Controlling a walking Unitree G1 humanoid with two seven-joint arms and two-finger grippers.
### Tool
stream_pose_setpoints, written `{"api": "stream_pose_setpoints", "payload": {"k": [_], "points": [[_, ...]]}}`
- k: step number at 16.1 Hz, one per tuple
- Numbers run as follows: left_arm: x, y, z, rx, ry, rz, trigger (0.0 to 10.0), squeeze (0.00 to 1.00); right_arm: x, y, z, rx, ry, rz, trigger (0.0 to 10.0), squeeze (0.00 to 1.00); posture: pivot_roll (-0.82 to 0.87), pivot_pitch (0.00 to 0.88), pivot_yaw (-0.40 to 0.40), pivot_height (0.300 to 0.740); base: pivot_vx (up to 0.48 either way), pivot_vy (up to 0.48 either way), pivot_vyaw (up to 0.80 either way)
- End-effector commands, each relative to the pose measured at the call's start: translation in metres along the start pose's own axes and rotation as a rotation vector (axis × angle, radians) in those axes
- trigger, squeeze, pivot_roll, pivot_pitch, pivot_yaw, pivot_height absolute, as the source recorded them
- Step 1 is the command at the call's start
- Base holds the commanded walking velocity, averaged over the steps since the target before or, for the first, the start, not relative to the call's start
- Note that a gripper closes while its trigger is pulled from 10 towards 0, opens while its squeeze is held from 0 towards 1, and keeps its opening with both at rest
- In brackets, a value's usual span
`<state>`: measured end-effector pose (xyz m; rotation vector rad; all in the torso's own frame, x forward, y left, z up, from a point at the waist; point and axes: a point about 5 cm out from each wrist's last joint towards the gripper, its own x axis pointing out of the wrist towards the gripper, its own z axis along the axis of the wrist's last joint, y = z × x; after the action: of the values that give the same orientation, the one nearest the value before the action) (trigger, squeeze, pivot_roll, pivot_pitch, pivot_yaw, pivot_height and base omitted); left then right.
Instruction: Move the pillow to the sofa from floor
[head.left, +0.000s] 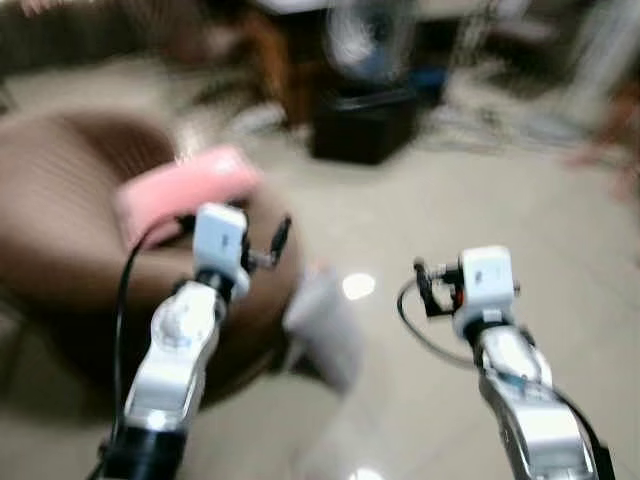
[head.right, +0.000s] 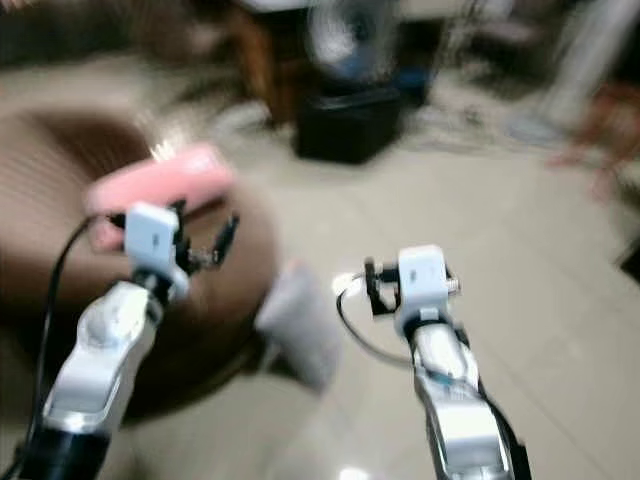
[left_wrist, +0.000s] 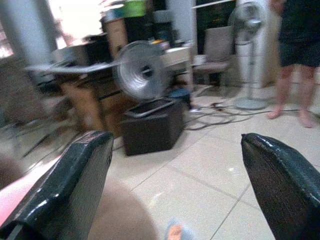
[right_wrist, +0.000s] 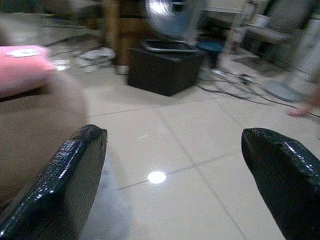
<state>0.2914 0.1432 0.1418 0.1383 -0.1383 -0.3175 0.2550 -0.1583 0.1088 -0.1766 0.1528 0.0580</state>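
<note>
Both claws raised and spread wide, holding nothing, head views blurred.

The grey pillow (head.left: 325, 330) leans on the floor against the brown sofa (head.left: 60, 210), between left claw (head.left: 268, 245) and right claw (head.left: 428, 285). The left wrist view adds a person's legs (left_wrist: 290, 85) beyond open tile floor (head.left: 480, 200).

Sitting well ahead of the jaws: black box (right_wrist: 165, 69), fan (left_wrist: 140, 70) behind it, cables (left_wrist: 220, 117) trailing over tiled floor (right_wrist: 210, 170); person's legs (left_wrist: 295, 75) standing beyond.

Pink pillow (head.left: 185, 190), brown sofa (head.left: 60, 210) (faintly ribbed), black box (head.left: 362, 125), cream floor (head.left: 480, 200)
</note>
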Motion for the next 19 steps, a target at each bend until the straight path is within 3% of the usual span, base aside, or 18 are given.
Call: {"api": "stream_pose_setpoints", "payload": {"k": [1, 16, 19], "points": [[0.0025, -0.0042, -0.001, 0.009, 0.005, -0.021, 10.0, 0.0, -0.0004, -0.0068, 0.0001, -0.014, -0.005, -0.018, 10.0, 0.0, -0.05, 0.0, 0.015, 0.74, 0.465, 0.0, -0.8], [0.0044, -0.0018, -0.0027, 0.028, 0.024, -0.012, 10.0, 0.0, -0.0002, -0.0057, -0.0014, -0.038, -0.006, 0.004, 10.0, 0.0, -0.04, 0.009, 0.021, 0.74, 0.466, 0.0, 0.0], [0.0044, -0.0012, -0.0056, 0.025, 0.046, -0.007, 10.0, 0.0, -0.0005, -0.005, -0.0043, -0.027, 0.014, 0.013, 10.0, 0.0, -0.04, 0.01, 0.024, 0.725, 0.115, 0.0, 0.0]]}}
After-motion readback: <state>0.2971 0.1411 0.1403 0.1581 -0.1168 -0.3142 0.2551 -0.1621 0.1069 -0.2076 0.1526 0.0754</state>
